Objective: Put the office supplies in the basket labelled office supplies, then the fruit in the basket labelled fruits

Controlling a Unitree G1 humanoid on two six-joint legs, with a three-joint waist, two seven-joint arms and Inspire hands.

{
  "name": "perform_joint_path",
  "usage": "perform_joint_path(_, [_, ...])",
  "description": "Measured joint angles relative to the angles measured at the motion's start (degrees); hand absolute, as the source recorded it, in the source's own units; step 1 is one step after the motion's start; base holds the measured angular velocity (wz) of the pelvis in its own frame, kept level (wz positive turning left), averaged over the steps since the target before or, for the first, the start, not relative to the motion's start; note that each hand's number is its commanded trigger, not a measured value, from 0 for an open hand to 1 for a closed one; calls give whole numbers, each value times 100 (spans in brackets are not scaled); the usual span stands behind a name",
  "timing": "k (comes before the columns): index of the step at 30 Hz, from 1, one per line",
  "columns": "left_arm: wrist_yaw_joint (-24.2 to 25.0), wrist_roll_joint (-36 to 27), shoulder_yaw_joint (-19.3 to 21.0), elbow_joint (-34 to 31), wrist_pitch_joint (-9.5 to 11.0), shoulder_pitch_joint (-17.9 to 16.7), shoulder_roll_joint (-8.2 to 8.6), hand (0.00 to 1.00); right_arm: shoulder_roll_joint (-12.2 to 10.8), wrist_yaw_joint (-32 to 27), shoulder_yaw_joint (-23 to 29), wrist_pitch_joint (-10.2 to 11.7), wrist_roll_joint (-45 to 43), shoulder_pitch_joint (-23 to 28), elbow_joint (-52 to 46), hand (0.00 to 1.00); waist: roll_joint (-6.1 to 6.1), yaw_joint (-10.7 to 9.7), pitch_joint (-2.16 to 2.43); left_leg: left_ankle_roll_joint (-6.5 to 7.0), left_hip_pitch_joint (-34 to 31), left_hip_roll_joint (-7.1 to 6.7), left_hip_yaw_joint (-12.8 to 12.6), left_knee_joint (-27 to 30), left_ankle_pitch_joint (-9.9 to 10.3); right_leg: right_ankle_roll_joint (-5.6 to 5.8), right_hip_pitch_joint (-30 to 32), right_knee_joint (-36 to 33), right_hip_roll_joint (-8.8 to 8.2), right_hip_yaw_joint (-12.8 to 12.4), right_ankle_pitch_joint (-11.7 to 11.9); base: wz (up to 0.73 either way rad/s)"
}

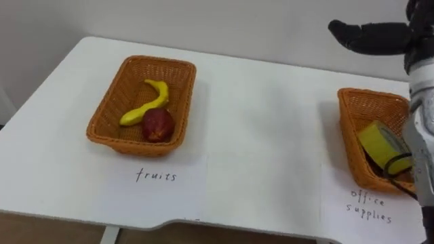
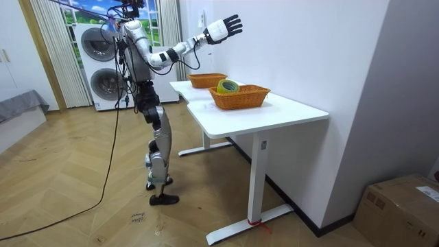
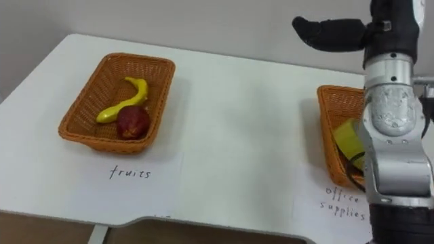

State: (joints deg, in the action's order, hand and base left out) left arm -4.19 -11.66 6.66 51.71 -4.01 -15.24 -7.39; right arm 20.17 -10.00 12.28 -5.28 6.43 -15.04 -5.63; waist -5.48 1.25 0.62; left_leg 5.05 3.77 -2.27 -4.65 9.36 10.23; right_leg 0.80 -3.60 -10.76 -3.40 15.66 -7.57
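Two wicker baskets well apart on a white table (image 1: 271,135). Toward the robot's left, the fruit basket (image 1: 112,102), holding a yellow banana (image 1: 146,105) and a dark red apple (image 1: 157,125); apple touching the banana's lower end, close to the near wall. Just in front of that basket, flat on the tabletop, a paper label (image 1: 156,175) with handwriting. Toward the right edge, the office-supplies basket (image 1: 363,108), partly hidden behind the right forearm, with a yellow roll of tape (image 1: 380,144) lying tilted inside. In front of it, a second label (image 1: 369,207), also handwritten.

High above the table's far right corner, the right hand (image 1: 373,37), dark thumb stretched out straight toward the robot's left, clasping nothing. Seen from the room camera, same hand with fingers fanned apart and empty, arm reaching up and forward over the table. Standing upright on the wooden floor at the table's side nearer the room view's left, with stacked washing machines (image 2: 101,62) behind.
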Motion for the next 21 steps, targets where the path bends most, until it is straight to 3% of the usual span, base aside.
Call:
perform_joint_path(3, [13,-1,51,1,96,-7,2,0,1,-108,376,35,276,194,-80,0,-14,-149,-11,7,27,17,-61,-1,30,14,8,3,36,-211,11,-14])
perform_joint_path(4, [2,3,50,1,130,-20,2,0,1,-159,517,75,382,301,-136,0,30,-158,-41,2,78,35,-137,2,45,18,-2,11,60,-297,15,-21])
perform_joint_path(11, [-197,-2,49,-8,196,-55,21,0,1,-871,1050,287,991,905,-382,0,88,-550,-43,-16,105,75,-335,-45,98,18,67,7,115,-512,14,-18])
perform_joint_path(15, [-286,-2,32,-1,222,-85,32,0,0,-1260,1215,288,1371,1194,-419,0,135,-631,-40,-36,188,100,-457,-104,115,11,72,6,156,-627,18,-21])
perform_joint_path(17, [-301,4,21,2,229,-63,39,0,0,-1484,1373,302,1540,1299,-426,0,140,-783,-38,-45,186,110,-476,-104,125,8,84,4,166,-658,20,-5])
perform_joint_path(21, [-297,4,9,5,230,-60,37,0,-13,-1899,1649,352,1814,1715,-422,0,135,-810,-31,-68,219,154,-572,-89,156,-2,75,6,215,-770,27,-11])
